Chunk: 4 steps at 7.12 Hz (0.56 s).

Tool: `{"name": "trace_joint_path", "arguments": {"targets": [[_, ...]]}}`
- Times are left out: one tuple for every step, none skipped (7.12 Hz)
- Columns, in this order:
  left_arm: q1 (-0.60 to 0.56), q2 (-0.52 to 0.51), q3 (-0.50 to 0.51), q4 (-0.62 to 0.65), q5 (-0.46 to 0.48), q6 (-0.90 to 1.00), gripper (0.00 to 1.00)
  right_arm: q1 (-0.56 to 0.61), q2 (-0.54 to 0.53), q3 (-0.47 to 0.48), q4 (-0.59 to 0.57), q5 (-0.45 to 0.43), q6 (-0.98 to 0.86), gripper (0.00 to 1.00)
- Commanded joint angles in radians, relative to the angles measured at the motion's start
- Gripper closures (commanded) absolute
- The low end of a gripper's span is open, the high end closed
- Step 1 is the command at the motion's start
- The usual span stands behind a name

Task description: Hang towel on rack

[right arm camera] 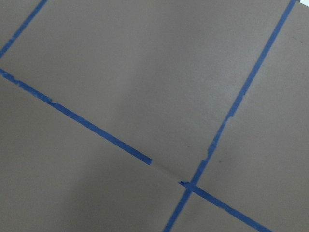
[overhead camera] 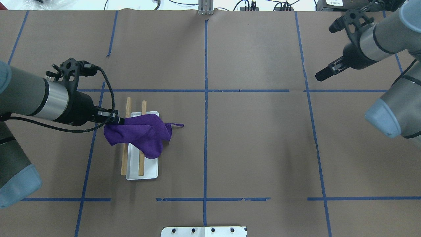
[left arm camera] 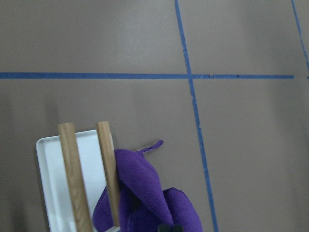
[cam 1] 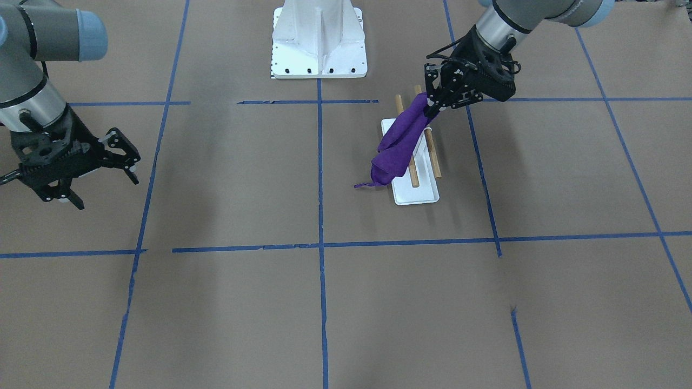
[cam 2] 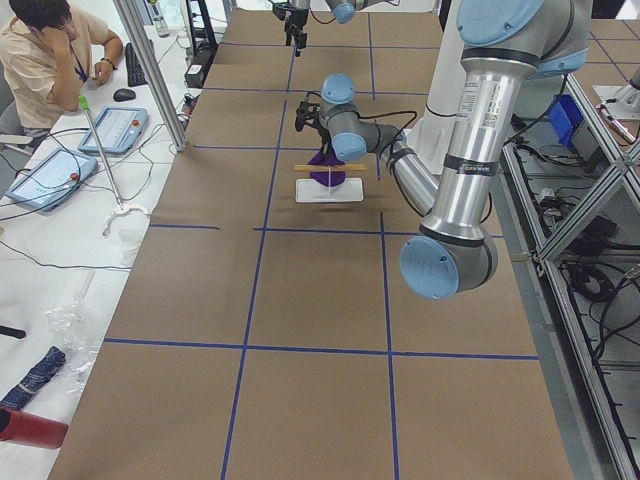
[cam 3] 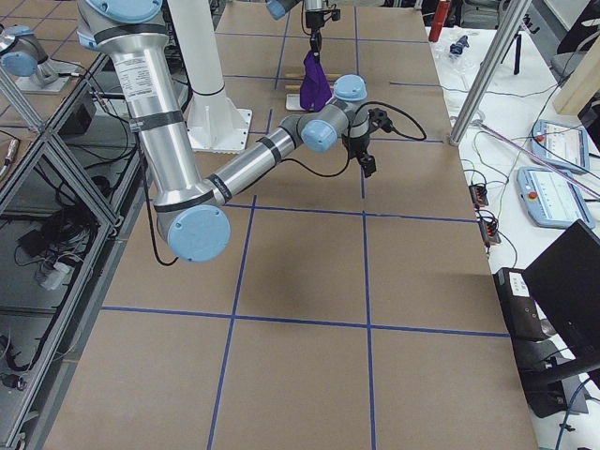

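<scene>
**Towel (left arm camera: 145,193) clamped over the rack (overhead camera: 124,158), drape unfinished**

Purple cloth fills the bottom of the left wrist view, directly under the camera. It is bunched against the inner of the two wooden rails (left arm camera: 109,164). I find the left gripper (cam 1: 432,109) closed on one end of the towel. The rest runs from the jaws toward the centre of the table (overhead camera: 250,148) and crosses both rails in the overhead view. I cannot tell whether the cloth bears on the rails or merely hangs past them.

Governing relation: the rails run lengthwise away from the robot, and the towel lies across that axis. My judgement is that the coming move is a lowering and release with the cloth straddling a rail. Risk: bunched as it is, the towel may slide off on the inner side.

The right gripper (cam 1: 106,189) hovers well apart toward the table's other end, jaws spread wide and holding nothing. The left gripper is plainly the nearer.

Count: one towel, one rack, two rails, one white base (overhead camera: 149,168), two grippers.
</scene>
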Motion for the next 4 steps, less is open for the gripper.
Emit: {"name": "trace_joint_path", "arguments": {"targets": [[-0.013,0.132,0.01,-0.112,-0.011,0.11,1.0,0.087,-0.088,-0.001,-0.02,0.038,-0.175,0.0],[-0.013,0.13,0.027,-0.117,-0.011,0.112,1.0,0.102,-0.101,-0.015,-0.019,0.042,-0.209,0.0],[-0.013,0.123,0.039,-0.117,-0.011,0.112,1.0,0.105,-0.107,-0.021,-0.019,0.04,-0.216,0.0],[-0.011,0.126,0.05,-0.118,-0.011,0.124,1.0,0.108,-0.107,-0.023,-0.019,0.045,-0.216,0.0]]}}
